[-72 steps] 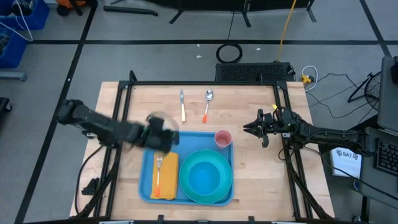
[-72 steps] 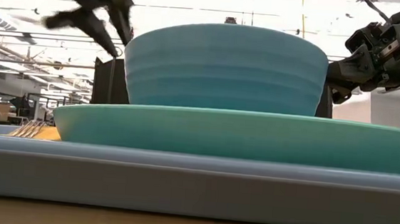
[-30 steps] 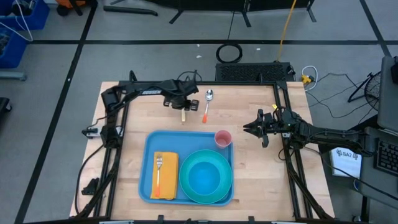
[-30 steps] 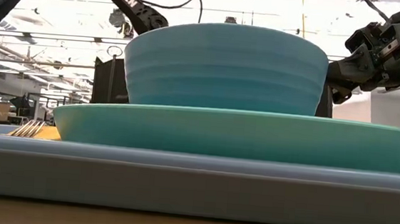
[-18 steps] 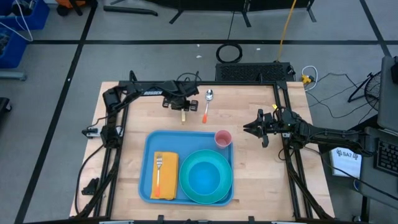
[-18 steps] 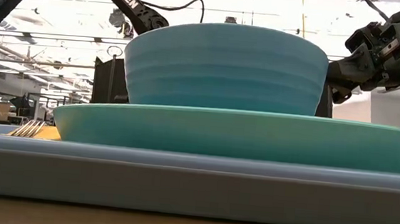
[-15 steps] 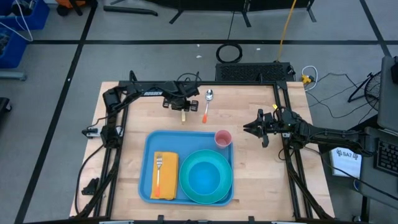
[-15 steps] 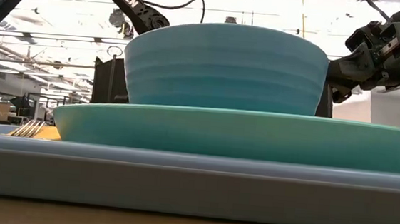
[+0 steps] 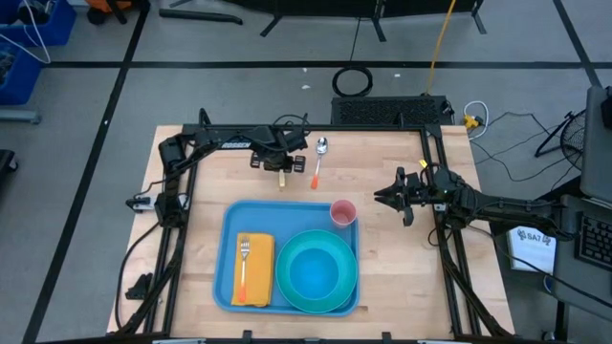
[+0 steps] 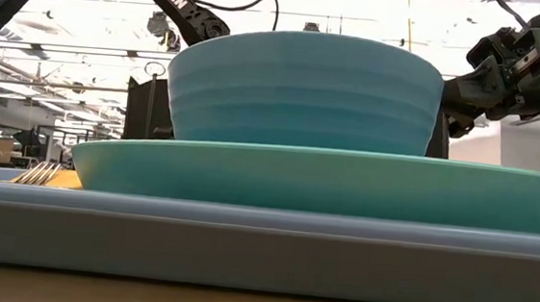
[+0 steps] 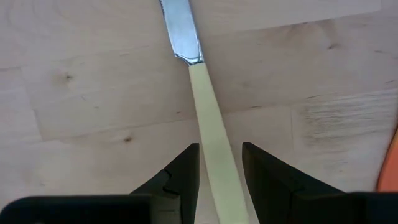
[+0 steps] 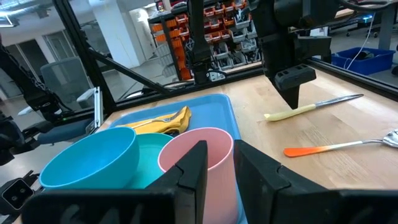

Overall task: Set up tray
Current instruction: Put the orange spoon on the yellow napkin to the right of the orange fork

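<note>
The sky-blue tray [image 9: 226, 239] lies near the table's front edge. It carries a yellow napkin [image 9: 255, 272] with a fork [image 9: 244, 256] on it, a teal plate [image 9: 337, 250] holding a blue bowl [image 9: 311, 277], and a pink cup [image 9: 343, 212]. At the far side a knife [image 9: 279, 146] with a cream handle [image 11: 205, 106] lies flat on the table. My left gripper [image 11: 221, 146] points down over it, open, one finger on either side of the handle. My right gripper [image 9: 379, 198] waits level at the table's right, open, holding nothing.
A spoon with an orange handle [image 9: 316, 164] lies on the bare wood just right of the knife. Black frame rails [image 9: 435, 172] run along the table's left, far and right sides. Bare wood shows between the tray and the cutlery.
My left gripper has swung from above the tray's far left corner to the knife at the table's far side. Over the last second it has stayed over the knife's handle. The knife and the things on the tray have not moved.
</note>
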Robot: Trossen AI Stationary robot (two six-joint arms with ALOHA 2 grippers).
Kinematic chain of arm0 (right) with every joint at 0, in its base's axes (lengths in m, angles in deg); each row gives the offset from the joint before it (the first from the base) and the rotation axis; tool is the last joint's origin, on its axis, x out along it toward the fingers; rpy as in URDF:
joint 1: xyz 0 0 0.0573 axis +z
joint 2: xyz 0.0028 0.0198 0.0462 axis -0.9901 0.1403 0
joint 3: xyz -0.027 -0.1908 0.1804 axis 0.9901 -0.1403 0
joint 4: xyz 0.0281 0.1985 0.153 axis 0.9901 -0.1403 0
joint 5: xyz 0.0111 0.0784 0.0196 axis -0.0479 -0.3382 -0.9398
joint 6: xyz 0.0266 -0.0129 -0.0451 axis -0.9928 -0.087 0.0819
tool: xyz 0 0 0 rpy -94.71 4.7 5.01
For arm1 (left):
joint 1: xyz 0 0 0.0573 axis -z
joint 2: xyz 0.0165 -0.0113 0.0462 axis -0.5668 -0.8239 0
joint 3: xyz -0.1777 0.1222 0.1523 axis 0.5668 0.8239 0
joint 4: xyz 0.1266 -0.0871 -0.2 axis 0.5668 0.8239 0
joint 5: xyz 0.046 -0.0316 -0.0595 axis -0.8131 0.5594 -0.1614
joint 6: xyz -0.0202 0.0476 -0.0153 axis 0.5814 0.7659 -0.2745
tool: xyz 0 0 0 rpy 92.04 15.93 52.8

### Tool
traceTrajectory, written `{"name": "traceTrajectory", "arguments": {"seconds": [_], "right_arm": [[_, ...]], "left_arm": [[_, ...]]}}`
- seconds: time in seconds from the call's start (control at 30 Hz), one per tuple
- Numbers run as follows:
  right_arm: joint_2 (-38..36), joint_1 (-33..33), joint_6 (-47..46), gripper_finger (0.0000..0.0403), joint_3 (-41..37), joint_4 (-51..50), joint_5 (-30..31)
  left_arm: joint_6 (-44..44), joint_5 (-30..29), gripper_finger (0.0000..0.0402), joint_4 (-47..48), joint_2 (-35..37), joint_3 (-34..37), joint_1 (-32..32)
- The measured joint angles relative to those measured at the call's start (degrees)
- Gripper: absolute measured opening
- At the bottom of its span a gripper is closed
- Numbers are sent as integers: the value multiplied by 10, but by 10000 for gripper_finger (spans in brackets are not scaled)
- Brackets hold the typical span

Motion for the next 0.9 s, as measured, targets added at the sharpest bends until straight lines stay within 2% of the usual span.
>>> {"name": "traceTrajectory", "arguments": {"seconds": [0.2,0.37,0.67,0.83,0.9], "right_arm": [[0,0,0,68,0,0,0],[0,0,0,68,0,4,-3],[-2,0,-9,68,0,8,-15],[-2,0,-8,68,0,8,-15],[-2,0,-8,68,0,7,-15]], "left_arm": [[-7,16,124,0,0,0,0],[-4,24,124,-1,-32,1,6],[18,16,122,-6,-55,-2,7],[52,13,63,0,-52,-2,7],[58,6,63,0,-52,-2,10]]}}
